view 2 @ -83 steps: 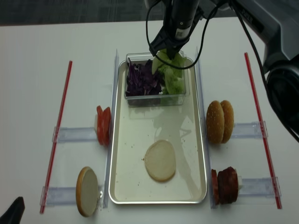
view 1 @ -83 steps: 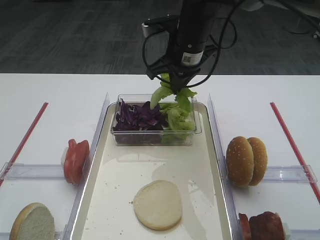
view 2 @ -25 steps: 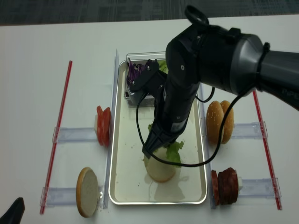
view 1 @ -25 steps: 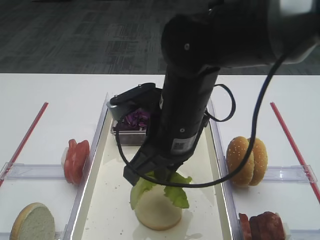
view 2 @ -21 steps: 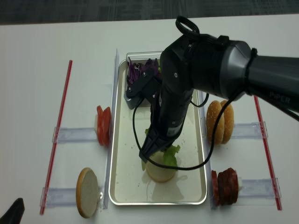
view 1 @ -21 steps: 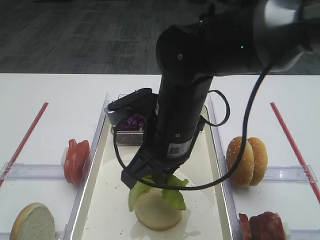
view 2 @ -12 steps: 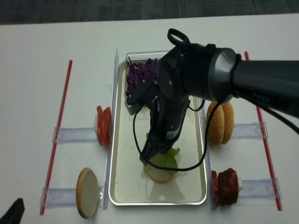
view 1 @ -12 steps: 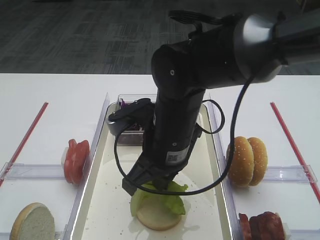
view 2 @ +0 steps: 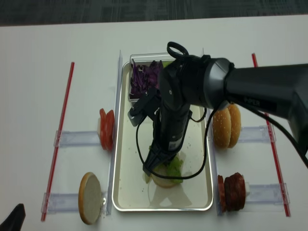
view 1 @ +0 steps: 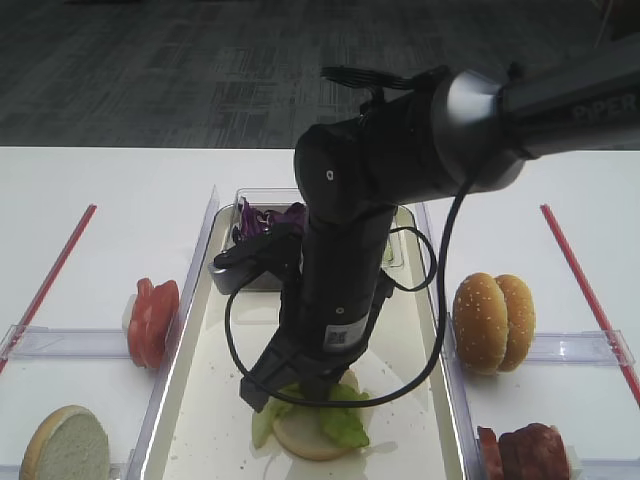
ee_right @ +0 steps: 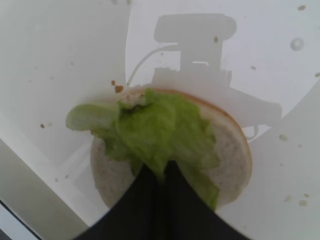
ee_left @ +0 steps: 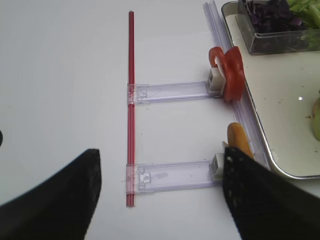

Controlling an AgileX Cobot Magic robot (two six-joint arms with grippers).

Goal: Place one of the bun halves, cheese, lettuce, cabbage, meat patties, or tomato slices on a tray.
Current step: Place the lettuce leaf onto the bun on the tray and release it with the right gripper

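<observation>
My right gripper (ee_right: 162,172) is shut on a light-green frilly piece of lettuce (ee_right: 160,127). The leaf drapes over the pale flat face of a bun half (ee_right: 227,162) that lies on the cream tray (view 1: 215,395). From above, the black right arm hides most of this bun half (view 2: 166,182), and lettuce (view 2: 176,165) shows at its edge. Purple cabbage (view 1: 272,218) fills a clear box at the tray's far end. My left gripper (ee_left: 160,200) hangs open over bare table left of the tray, holding nothing.
Tomato slices (view 1: 152,318) and a bun half (view 1: 65,445) stand on clear holders left of the tray. Two seeded bun halves (view 1: 493,320) and meat patties (view 1: 530,452) stand on its right. Red strips (view 2: 60,137) mark both sides.
My right gripper has carried the lettuce down the tray from the clear box and lowered it onto the bun half, where the leaf now spreads flatter. The left gripper's side looks unchanged.
</observation>
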